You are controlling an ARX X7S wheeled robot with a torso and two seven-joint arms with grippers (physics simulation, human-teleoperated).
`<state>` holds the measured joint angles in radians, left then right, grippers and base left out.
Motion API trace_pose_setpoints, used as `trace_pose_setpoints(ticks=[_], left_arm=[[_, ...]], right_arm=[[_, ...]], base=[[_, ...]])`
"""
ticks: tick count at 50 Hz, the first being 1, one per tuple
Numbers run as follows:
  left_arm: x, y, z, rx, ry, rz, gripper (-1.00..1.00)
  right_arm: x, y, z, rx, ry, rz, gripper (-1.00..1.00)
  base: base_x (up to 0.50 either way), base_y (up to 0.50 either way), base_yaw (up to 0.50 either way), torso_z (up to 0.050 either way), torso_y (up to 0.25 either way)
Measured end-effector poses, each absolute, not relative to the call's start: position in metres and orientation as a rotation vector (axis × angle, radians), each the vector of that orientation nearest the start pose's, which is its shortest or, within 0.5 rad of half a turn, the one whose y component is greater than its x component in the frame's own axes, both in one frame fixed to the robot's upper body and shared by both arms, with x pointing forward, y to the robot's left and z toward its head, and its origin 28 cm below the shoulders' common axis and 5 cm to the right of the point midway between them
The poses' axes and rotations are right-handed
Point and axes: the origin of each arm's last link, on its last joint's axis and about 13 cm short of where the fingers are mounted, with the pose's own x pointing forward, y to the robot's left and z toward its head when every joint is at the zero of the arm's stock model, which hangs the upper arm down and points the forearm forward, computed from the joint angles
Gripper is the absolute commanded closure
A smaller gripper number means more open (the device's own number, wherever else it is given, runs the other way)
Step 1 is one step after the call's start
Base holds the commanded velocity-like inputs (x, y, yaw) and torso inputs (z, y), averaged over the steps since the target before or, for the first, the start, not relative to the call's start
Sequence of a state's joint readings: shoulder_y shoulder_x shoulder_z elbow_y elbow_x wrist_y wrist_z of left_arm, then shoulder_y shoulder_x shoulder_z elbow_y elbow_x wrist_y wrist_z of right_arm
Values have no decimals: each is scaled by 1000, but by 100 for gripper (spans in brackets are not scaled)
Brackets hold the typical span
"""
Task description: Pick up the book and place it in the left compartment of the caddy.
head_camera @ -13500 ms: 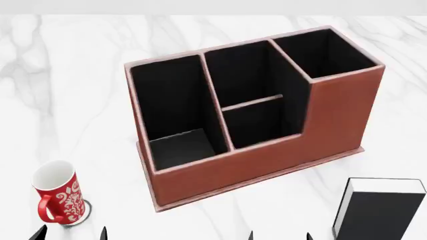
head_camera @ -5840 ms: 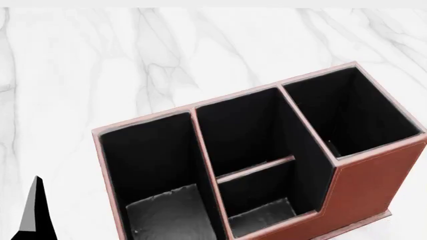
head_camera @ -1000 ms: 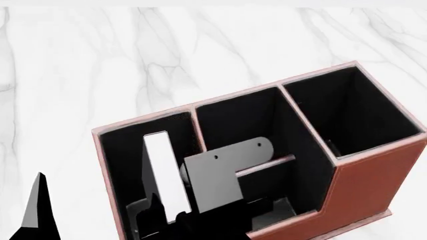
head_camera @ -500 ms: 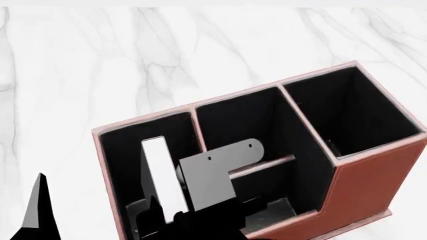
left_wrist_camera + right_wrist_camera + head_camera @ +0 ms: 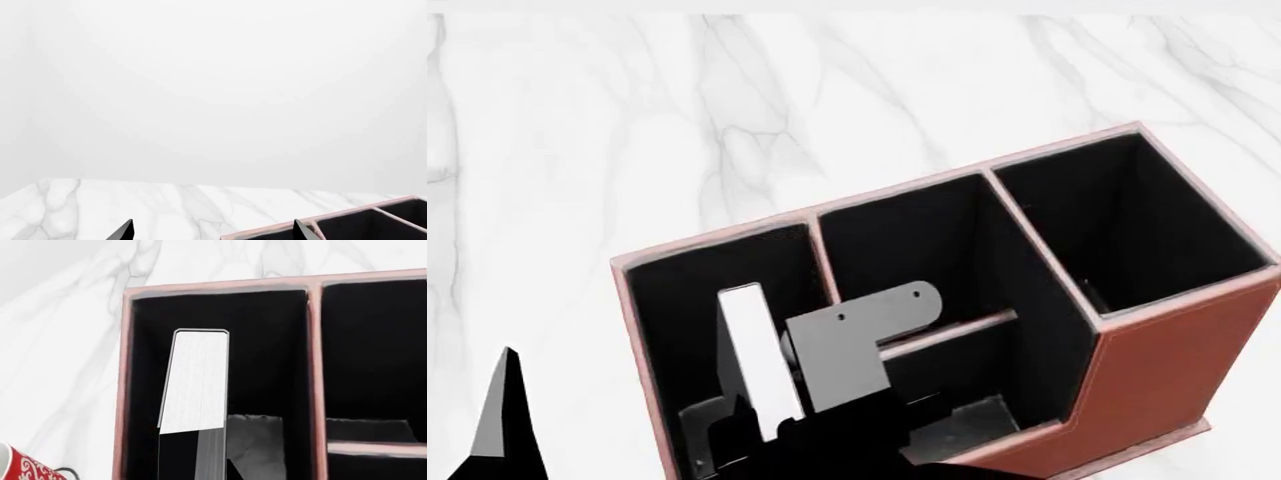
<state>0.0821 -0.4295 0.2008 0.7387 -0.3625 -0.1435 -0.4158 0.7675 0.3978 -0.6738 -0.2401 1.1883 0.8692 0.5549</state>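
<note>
Since half a second ago the book [image 5: 758, 360] and right gripper [image 5: 777, 432] shifted slightly right and lower in the left compartment [image 5: 681, 330]; the caddy [image 5: 1174, 370] is unmoved. Book stands on end, long axis near vertical, top leaning a little left, white page edge up (black cover faces barely show). It sits inside the left compartment's walls; whether it touches the floor I can't tell. Right gripper is clamped on the book's near lower part, grey bracket over the middle divider. Left gripper [image 5: 212, 231] hangs off the caddy's left, fingertips apart, holding nothing. Other bays hold nothing. Mug [image 5: 20, 466] stands on the table [image 5: 694, 120], left of the caddy.
</note>
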Motion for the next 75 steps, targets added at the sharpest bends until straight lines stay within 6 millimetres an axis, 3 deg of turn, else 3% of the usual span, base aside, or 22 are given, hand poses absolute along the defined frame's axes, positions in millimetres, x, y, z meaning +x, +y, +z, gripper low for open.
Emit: trace_pose_setpoints(ticks=[67,68,75], left_arm=[[166,215,133,-77,-368,-45,-100],[166,215,133,-77,-367,-45,-100],[167,215,133,-78,-367,-46,-100]], right_arm=[[278,-33,123,-45,484,510,100],[278,-33,123,-45,485,510,-100],[280,-33,126,-45,466,511,-100]], base=[[0,0,0,0,1],[0,0,0,0,0],[0,0,0,0,0]])
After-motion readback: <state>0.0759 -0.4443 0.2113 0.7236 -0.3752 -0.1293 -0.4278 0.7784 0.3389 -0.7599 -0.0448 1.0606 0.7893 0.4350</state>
